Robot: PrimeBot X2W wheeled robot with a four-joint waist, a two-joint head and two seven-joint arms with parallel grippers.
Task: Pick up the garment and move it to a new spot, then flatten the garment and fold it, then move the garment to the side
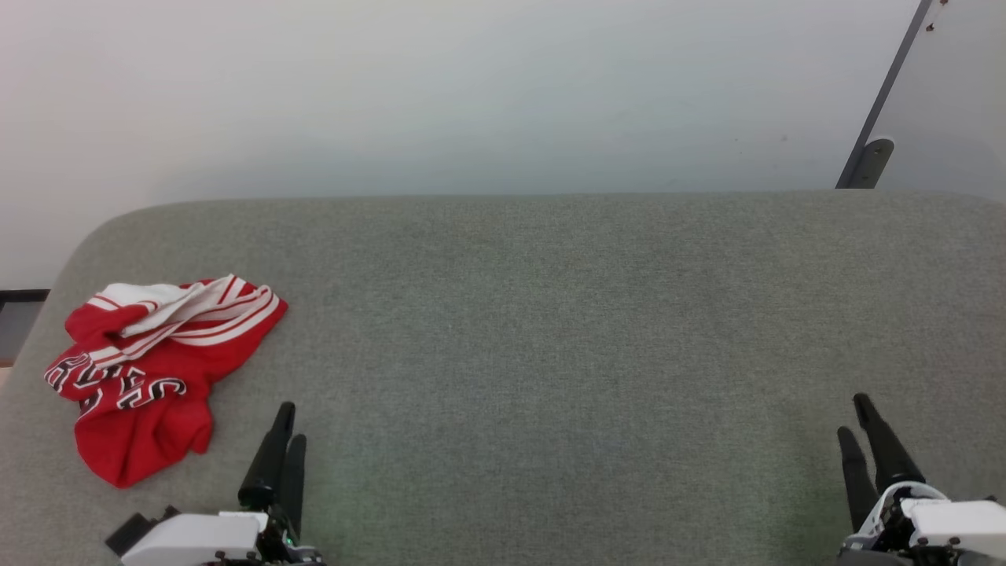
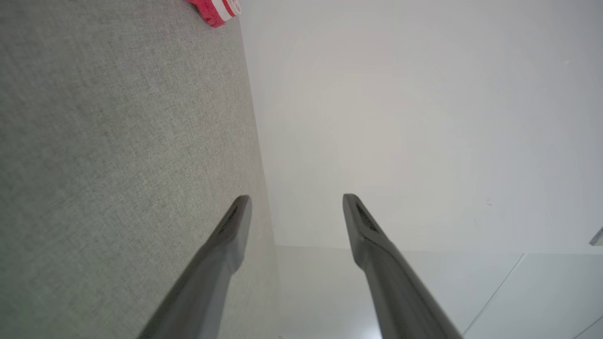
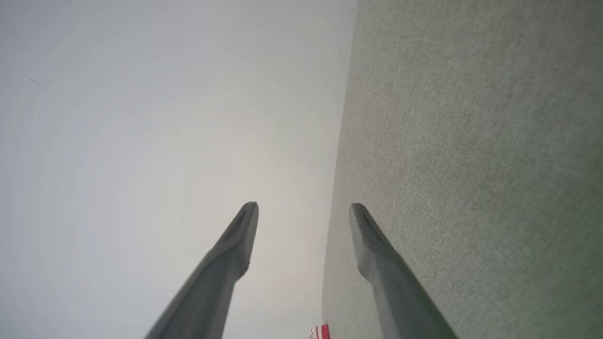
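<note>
- Head view: a grey fabric-covered table (image 1: 550, 314) runs across in front of me. Behind it is a plain pale wall (image 1: 471, 94), with a slanted grey bar (image 1: 868, 161) at the far right.
- The garment (image 1: 149, 369) lies crumpled in a heap near the table's left edge. Its red body is toward me, the white striped trim is on the far side, and the black lettering is bunched in the folds.
- The left gripper (image 1: 292, 423) sits at the near edge, just right of the garment and not touching it. The right gripper (image 1: 852, 415) is at the near right, well apart from the cloth.
- Left wrist view: the left gripper (image 2: 296, 197) has its fingers spread wide with nothing between them, pointing along the table (image 2: 118, 141) toward the wall (image 2: 400, 117). A red-and-white corner of the garment (image 2: 216, 9) pokes in at the top, off the fingers' line.
- Right wrist view: the right gripper (image 3: 304, 205) is equally wide and empty, with the table (image 3: 471, 141) on one side of it. A sliver of the garment (image 3: 321, 332) peeks in at the bottom edge.
- My read is that the first step, the pick-up, has not begun.
- The next move calls for swinging the left gripper leftward and a little farther out over the heap, then lowering it and closing on a raised fold. The striped ridge looks like the easiest purchase.
- After that I would lift the garment and carry it to the open middle of the table, where there is room to flatten it with both arms.
</note>
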